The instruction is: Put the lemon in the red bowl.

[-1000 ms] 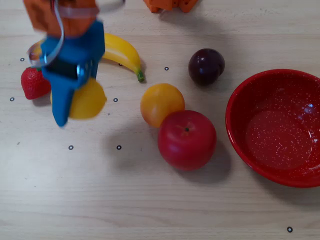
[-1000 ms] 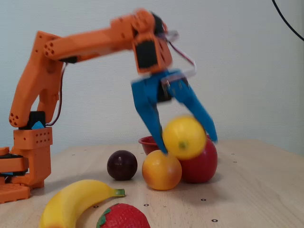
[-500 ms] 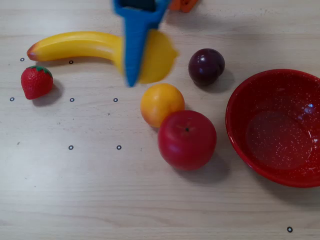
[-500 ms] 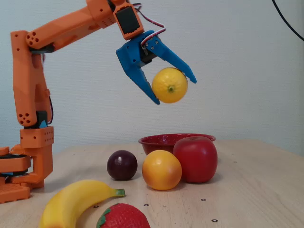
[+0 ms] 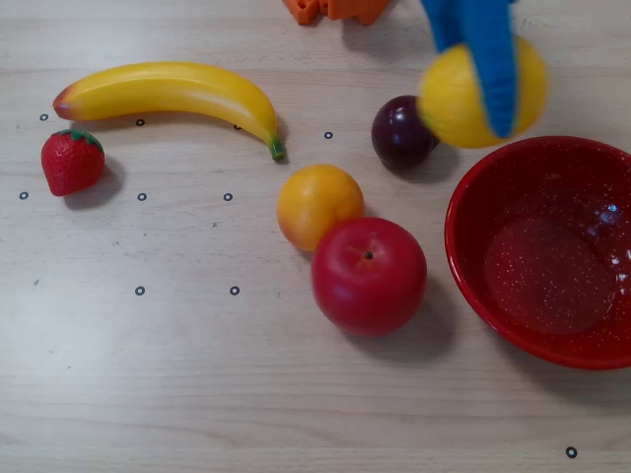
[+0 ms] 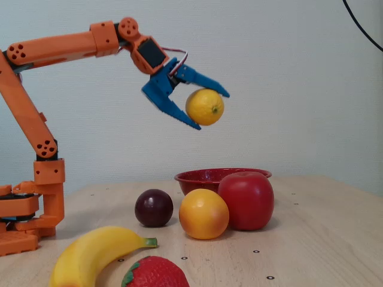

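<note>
Gripper clamps your lemon high over the table; overhead view places it by the red bowl's upper-left rim, overlapping the plum.

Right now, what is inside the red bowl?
Nothing: the overhead view shows the red bowl holding only its speckled bottom. The lemon hangs in the gripper, above the table beside its rim.

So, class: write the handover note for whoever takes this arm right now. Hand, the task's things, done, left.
Hand: shut on the lemon, high above the table.
Lemon: airborne; in the overhead view it sits over the plum, just off the red bowl's rim.
Red bowl: empty, beyond the apple in the fixed view.
Done: the pick and lift.
Left: carry over the bowl, lower, release.
</note>
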Robot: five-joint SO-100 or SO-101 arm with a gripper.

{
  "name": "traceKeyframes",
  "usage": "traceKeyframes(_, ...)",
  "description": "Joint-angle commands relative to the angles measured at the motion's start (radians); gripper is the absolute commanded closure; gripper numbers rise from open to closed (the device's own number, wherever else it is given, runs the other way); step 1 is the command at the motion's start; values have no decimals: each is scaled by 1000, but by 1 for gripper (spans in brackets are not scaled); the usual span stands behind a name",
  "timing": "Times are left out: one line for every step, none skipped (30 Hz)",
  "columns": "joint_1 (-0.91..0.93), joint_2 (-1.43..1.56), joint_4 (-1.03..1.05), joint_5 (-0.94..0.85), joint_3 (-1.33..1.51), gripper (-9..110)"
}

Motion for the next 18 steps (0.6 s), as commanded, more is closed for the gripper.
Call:
traceKeyframes(58, 75, -91, 43, -18, 101)
traceKeyframes(75, 63, -118, 49, -2, 101)
traceKeyframes(91, 44, -141, 57, 8, 101)
traceKeyframes(106, 21, -160, 63, 12, 101)
traceKeyframes(121, -6, -173, 66, 11, 101)
traceKeyframes(133, -40, -186, 72, 3, 101)
traceKeyframes(146, -74, -202, 72, -8, 101)
traceKeyframes(156, -112, -204, 69, -31, 101)
traceKeyframes(166, -152, -201, 64, -58, 101)
traceKeyframes(175, -192, -196, 58, -87, 101)
traceKeyframes(183, -232, -179, 46, -123, 101)
traceKeyframes(190, -275, -150, 40, -163, 101)
traceKeyframes(198, -313, -124, 32, -199, 101)
traceKeyframes(206, -350, -95, 25, -236, 101)
traceKeyframes(213, -387, -69, 17, -272, 101)
traceKeyframes(218, -422, -55, 11, -302, 101)
traceKeyframes(222, -454, -41, 3, -330, 101)
traceKeyframes(225, -489, -28, -2, -359, 101)
